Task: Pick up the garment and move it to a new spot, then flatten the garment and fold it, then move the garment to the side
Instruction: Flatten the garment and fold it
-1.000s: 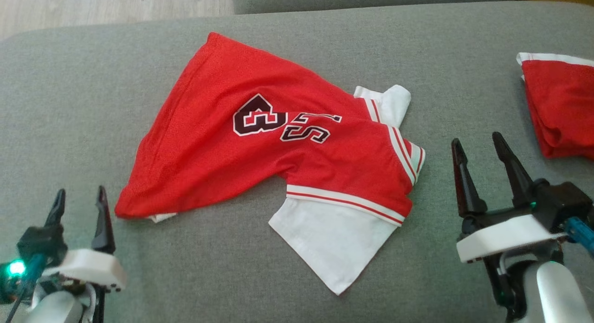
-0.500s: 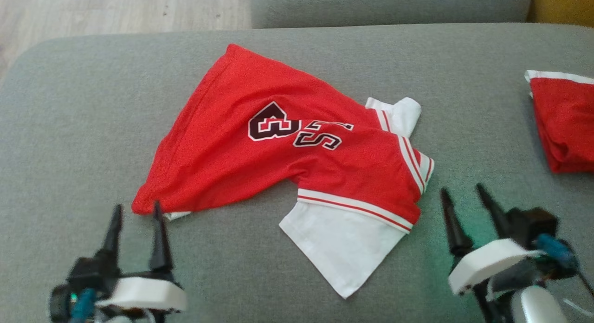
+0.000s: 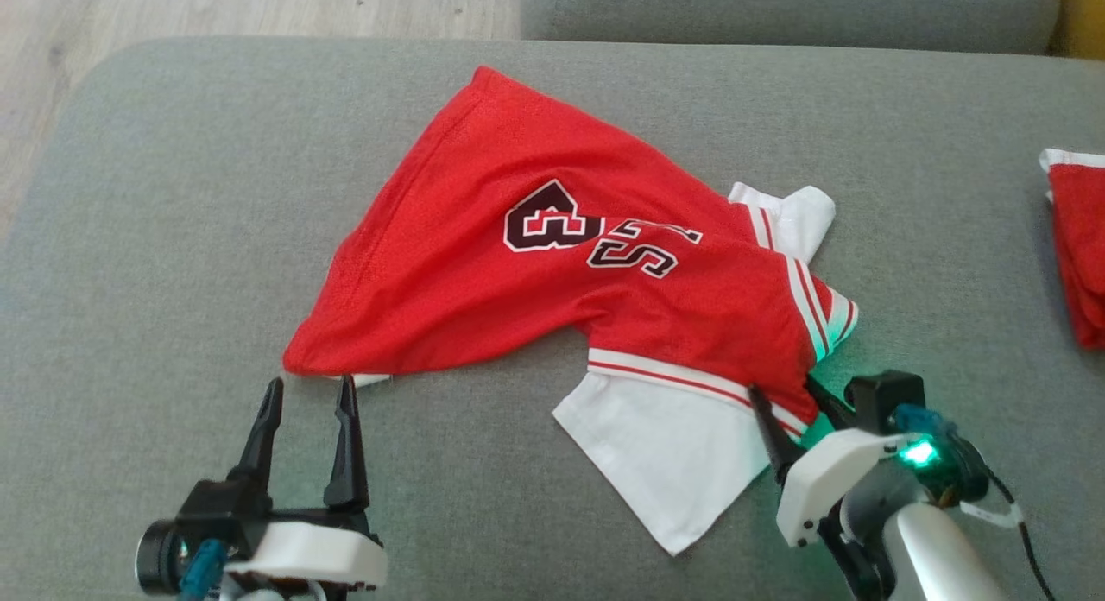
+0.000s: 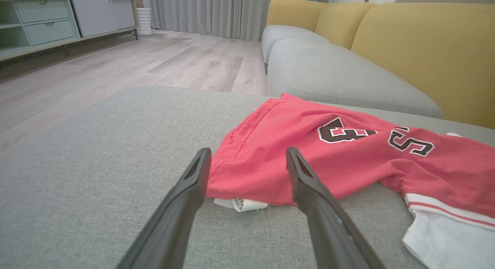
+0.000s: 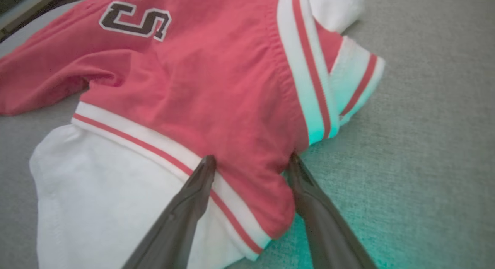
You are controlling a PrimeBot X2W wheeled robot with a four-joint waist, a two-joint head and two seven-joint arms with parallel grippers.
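I see the grey cushion [image 3: 129,238] across almost the whole head view, with wooden floor [image 3: 216,5] in the upper left corner. The garment [image 3: 518,299], a red jersey with dark letters and white sleeves, lies crumpled in the centre of the frame. Its red hem points to the lower left and one white sleeve spreads out at the lower centre. A second red cloth [image 3: 1079,256] lies at the right edge, well apart from the garment.

At the lower right, the right pincer [image 3: 784,389] has its two fingers wide apart. In the right wrist view the right pincer [image 5: 252,159] stands astride the red corner of the garment. One finger lies on the white and red band and the other is at the edge of the cloth, on the cushion side. It touches the fabric but does not clamp it.

At the lower left, the left pincer [image 3: 311,389] is also spread wide and holds nothing. Its tips are just beside the hem corner. In the left wrist view a small white label [image 4: 241,204] shows under this hem, between the fingers.
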